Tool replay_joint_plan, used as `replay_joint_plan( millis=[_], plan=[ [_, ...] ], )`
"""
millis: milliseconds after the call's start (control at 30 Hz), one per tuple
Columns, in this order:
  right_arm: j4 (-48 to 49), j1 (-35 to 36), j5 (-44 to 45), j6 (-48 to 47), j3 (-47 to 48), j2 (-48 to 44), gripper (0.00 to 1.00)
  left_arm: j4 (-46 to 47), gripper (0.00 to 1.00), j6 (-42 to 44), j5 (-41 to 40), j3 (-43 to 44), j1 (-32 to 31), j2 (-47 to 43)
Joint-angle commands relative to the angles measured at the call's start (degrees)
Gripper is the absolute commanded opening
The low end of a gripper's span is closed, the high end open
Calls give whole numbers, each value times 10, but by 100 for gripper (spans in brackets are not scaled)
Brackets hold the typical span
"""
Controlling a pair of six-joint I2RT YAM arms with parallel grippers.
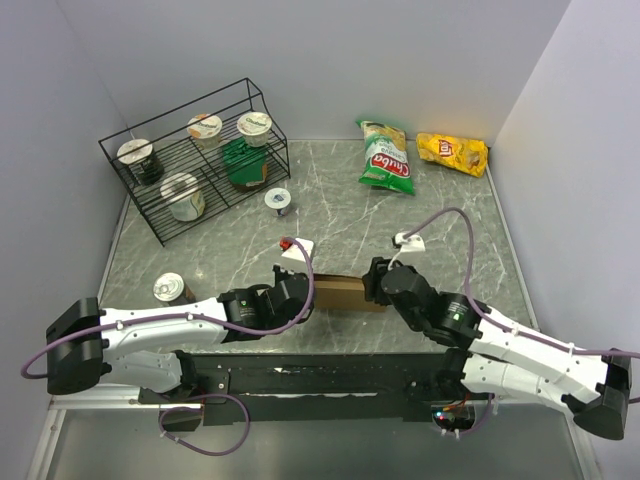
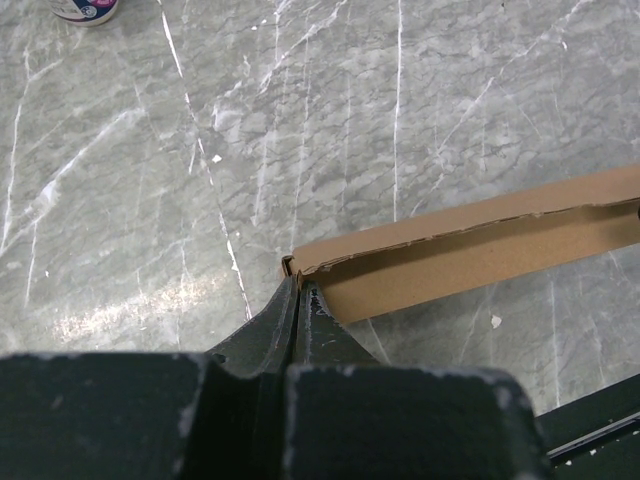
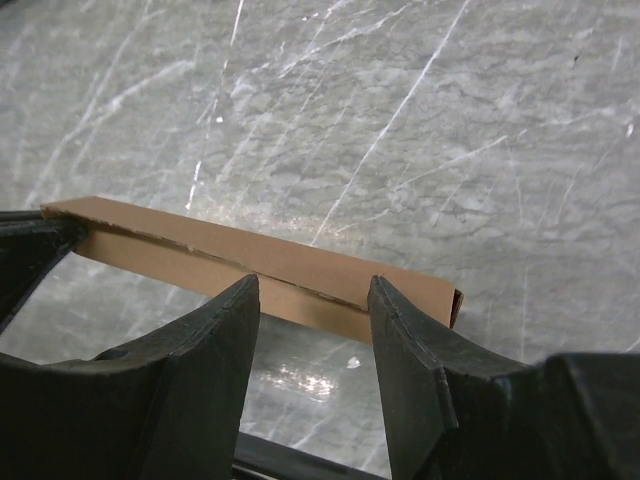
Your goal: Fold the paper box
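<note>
Grey-veined marble makes up the surface, and near its front edge, between the two arms, stands the paper box, a hollow brown box with its long narrow side up and one crease running along its length. Our left fingers are clenched tight, their tips meeting the corner at the box's left end; whether they nip a layer of card we cannot tell. Our right fingers stand spread and released by the other end, grasping nothing. We judge the cardboard light, stiff across its flutes yet willing along the scored lines, and apt to slide on polished stone. We would take it at a flap edge near a crease, with one end pinned.
</note>
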Motion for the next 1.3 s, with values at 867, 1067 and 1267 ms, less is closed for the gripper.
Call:
replay_joint_plan(
  millis=[867, 1067, 1267],
  plan=[
    [-81, 8, 72, 130, -82, -12, 55, -91, 53, -15, 81, -36, -11, -60],
    [-23, 8, 15, 55, -70, -10, 64, -67, 46, 1, 84, -33, -11, -59],
    [-12, 6, -98, -6, -43, 21, 84, -102, 57, -56, 115, -79, -11, -102]
  ],
)
